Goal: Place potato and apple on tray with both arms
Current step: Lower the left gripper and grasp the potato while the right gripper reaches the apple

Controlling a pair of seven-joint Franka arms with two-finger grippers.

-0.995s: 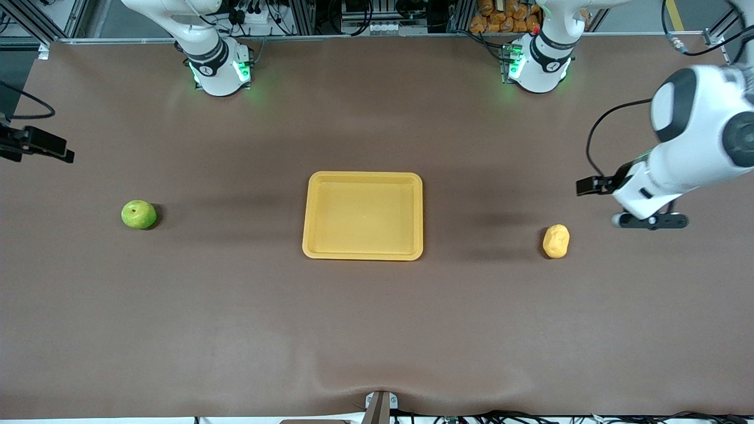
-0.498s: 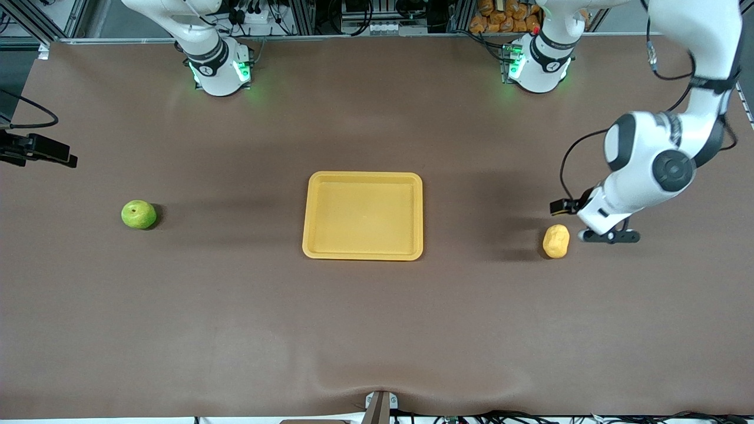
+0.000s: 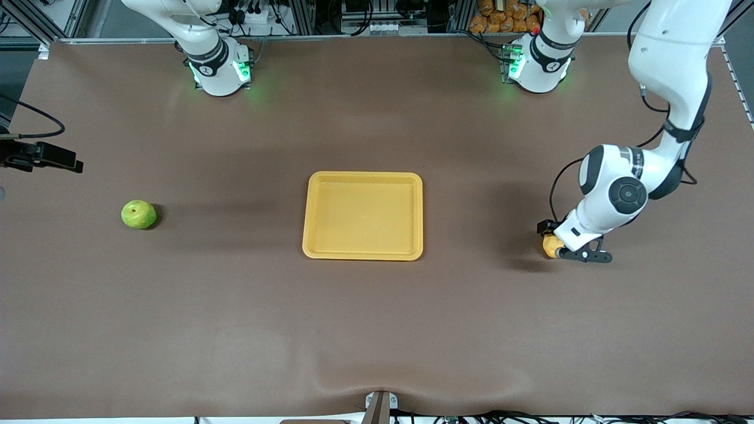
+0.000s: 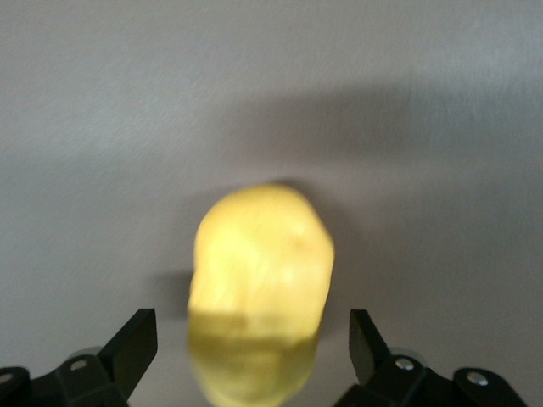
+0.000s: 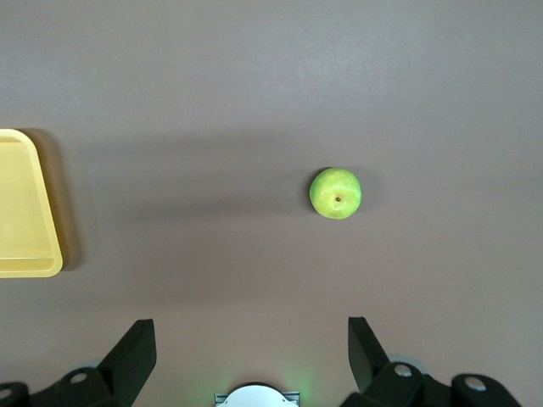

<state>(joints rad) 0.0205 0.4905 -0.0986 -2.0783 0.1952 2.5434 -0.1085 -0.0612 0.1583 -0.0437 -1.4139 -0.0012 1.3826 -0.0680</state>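
- Centrally, the tray lies bare on the table, most likely so each arm can carry its item in from its own end.
- Toward the left arm's end from the tray sits the potato, resting on the table and mostly covered by the arm's wrist in the front view.
- Low over that potato hangs the left gripper; its fingers are spread wide, one on each side, with a clear gap to the skin, so nothing is held.
- Toward the right arm's end from the tray, well apart from it, sits the apple, stem dimple up.
- Off past the apple from the tray, at the table's edge, the right gripper is up high with fingers wide apart and empty; the apple is far below it.
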